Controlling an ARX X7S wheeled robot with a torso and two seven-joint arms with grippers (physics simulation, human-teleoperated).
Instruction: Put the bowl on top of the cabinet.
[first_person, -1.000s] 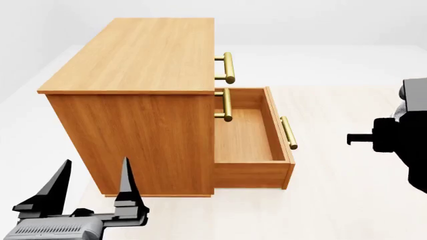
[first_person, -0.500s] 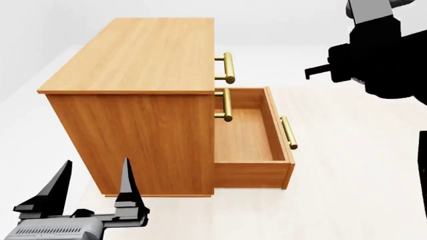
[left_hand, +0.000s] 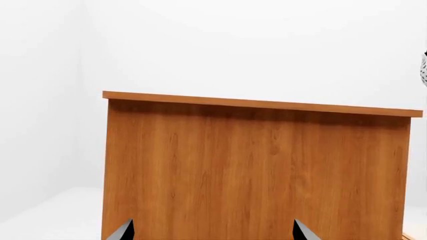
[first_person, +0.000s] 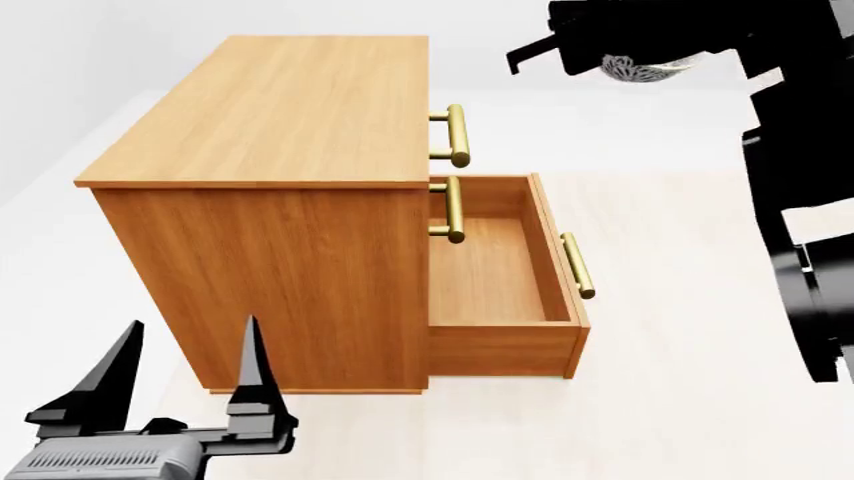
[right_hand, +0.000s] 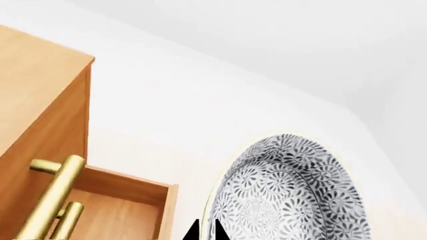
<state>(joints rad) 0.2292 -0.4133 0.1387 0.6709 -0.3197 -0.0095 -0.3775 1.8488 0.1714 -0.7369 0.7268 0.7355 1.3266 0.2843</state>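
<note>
Right gripper (right_hand: 205, 231) carries the patterned bowl (right_hand: 290, 192) high beside the cabinet (first_person: 287, 105), jaws clamped on its rim to clear the top; left gripper (first_person: 180, 375) idles, jaws apart.

The flat top of the cabinet (first_person: 280, 110) is bare wood, open from above. The lowest drawer (first_person: 501, 275) is pulled out and sticks into the floor space to the right, and the brass handles (first_person: 457, 135) stick out above it. The floor (first_person: 694, 330) further right is free.
</note>
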